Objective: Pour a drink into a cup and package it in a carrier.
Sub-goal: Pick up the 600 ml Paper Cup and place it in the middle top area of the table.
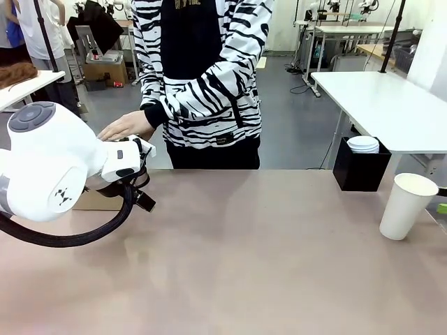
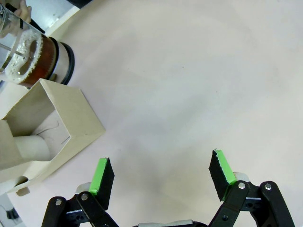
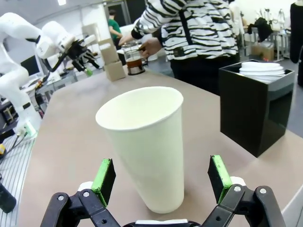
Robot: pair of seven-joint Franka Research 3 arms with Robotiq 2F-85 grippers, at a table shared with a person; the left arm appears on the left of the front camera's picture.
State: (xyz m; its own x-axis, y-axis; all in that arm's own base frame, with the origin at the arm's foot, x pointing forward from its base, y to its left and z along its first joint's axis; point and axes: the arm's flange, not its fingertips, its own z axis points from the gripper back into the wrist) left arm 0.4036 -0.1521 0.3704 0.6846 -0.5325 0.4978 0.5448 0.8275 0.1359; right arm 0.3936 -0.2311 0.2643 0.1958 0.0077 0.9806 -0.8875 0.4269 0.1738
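Near table (image 1: pixel 265 265) right edge, cup (image 3: pixel 144 151) before spread right fingers (image 3: pixel 105 177); left fingers (image 2: pixel 102 177) spread above open table by carrier (image 2: pixel 71 118).

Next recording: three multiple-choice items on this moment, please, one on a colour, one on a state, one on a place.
1. What colour is the drink in the jug? A clear; B dark brown; C green.
2. How is the left gripper? A shut on the jug; B shut on nothing; C open over bare table.
3. Where does the paper cup stand? A just before the right gripper; B by the left gripper; C beside the jug.

Answers: 1 B, brown shows through the glass. 2 C, its green pads stand wide apart with nothing between them. 3 A, the right wrist view shows it close in front of those open fingers.
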